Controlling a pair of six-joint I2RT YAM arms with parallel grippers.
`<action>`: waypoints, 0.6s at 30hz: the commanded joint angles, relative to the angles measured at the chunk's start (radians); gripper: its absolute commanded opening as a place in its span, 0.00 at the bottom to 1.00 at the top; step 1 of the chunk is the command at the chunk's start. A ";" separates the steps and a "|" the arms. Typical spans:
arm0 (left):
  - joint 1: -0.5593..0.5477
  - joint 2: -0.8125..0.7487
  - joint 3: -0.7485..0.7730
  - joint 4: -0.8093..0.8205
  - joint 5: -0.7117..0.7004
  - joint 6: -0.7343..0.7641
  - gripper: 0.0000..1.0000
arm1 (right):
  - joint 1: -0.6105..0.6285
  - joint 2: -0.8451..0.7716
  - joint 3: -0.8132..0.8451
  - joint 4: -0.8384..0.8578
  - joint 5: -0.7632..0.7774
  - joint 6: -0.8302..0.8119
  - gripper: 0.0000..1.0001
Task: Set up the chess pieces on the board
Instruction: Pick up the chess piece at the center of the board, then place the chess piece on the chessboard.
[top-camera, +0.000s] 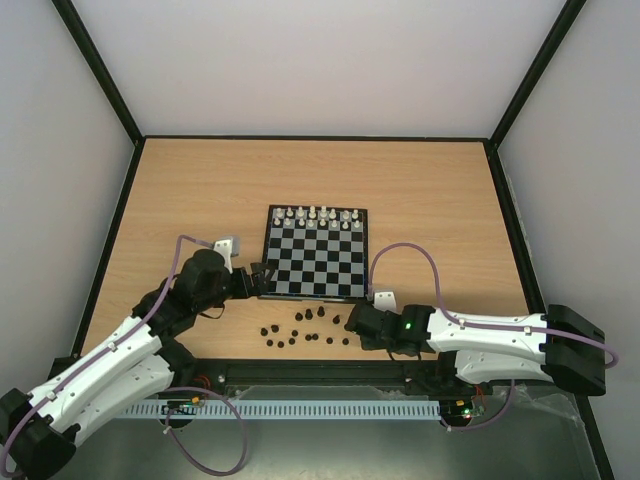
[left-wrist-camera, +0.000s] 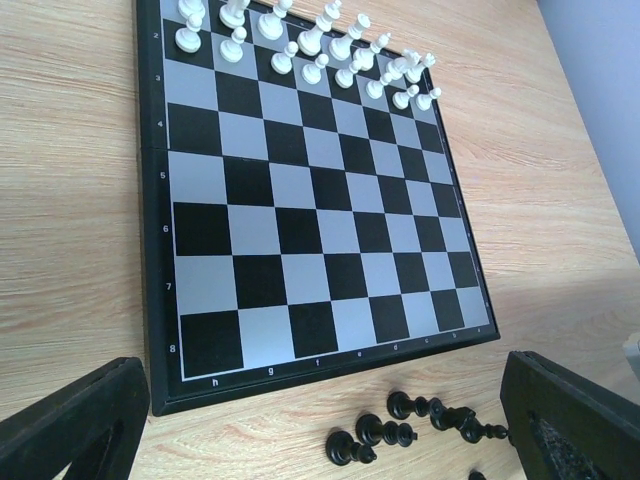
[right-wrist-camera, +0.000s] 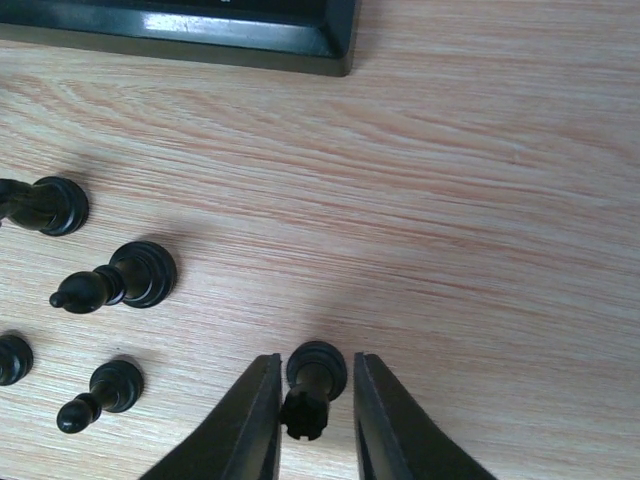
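Note:
The board lies mid-table with white pieces lined up along its far two rows. Several tiny black chess pieces lie scattered on the wood in front of its near edge. My right gripper is low over the table, open narrowly, its fingers on either side of a black rook that stands upright; a gap shows by the right finger. It sits at the right end of the scatter. My left gripper is open wide and empty by the board's near-left corner.
The left wrist view shows the board, the white pieces and a few upright black pieces between my fingers. The right wrist view shows the board's corner and standing black pieces to the left.

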 joint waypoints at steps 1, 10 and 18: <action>-0.006 -0.002 0.003 -0.020 -0.016 -0.009 0.99 | 0.010 0.008 -0.018 -0.012 0.003 0.006 0.19; -0.006 0.018 0.013 -0.017 -0.026 -0.002 0.99 | 0.001 0.013 0.076 -0.103 0.135 -0.016 0.13; -0.006 0.030 0.022 -0.016 -0.036 0.006 0.99 | -0.126 0.071 0.173 -0.049 0.135 -0.178 0.13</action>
